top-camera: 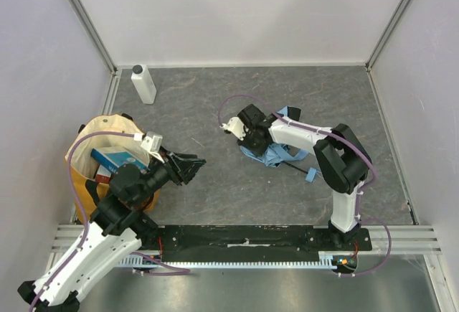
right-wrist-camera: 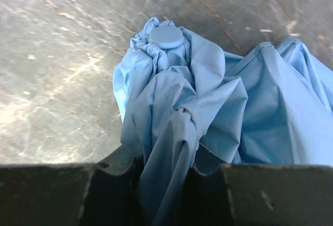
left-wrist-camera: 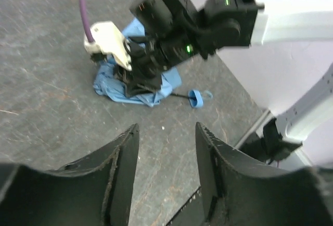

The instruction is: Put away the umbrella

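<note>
On the grey table, the yellow-and-cream tote bag sits at the left edge. The sky-blue umbrella lies crumpled mid-table, its fabric pinched by the right gripper. The left gripper hangs between them, fingers apart, empty.

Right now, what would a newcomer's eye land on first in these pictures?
First, the crumpled light blue umbrella in the middle of the grey table, its fabric pinched in the right gripper. Next, the left gripper, open and empty, points toward it from beside the yellow bag at the left edge. A white bottle stands near the far wall.
</note>
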Motion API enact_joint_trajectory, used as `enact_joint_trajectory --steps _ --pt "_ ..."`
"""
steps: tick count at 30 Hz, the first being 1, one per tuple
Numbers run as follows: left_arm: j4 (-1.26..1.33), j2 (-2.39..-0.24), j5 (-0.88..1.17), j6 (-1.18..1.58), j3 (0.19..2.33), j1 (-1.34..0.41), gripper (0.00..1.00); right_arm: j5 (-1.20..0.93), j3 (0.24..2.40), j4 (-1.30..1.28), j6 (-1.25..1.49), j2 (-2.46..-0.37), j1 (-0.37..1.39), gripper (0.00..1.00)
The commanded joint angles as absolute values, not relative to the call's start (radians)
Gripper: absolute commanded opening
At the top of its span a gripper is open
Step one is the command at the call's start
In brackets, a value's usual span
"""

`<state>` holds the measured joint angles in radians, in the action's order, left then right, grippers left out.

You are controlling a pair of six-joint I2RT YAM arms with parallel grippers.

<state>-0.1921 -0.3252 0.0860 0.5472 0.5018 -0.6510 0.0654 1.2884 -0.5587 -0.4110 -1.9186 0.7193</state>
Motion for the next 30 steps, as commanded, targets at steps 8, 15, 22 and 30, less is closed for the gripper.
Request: enact_joint_trajectory --steps 8,15,22,30 --pt "0.099 -0.466 0.336 0.641 0.345 -0.673 0.38 -0.658 1.342 -0.844 -0.433 -2.181 0.626 0.0" --pt "0.147 -0.792 0.044 0.557 0.461 -0.903 0.47 -0.69 1.347 -0.854 -0.448 -2.183 0.583 0.0" --pt "0.251 -1.02 -0.117 0.826 0.459 -0.876 0.55 -0.661 1.344 -0.85 -0.442 -2.18 0.563 0.0" --pt "0.198 -1.274 0.061 1.254 0.505 -0.75 0.62 -0.598 1.35 -0.816 -0.411 -2.192 0.558 0.0"
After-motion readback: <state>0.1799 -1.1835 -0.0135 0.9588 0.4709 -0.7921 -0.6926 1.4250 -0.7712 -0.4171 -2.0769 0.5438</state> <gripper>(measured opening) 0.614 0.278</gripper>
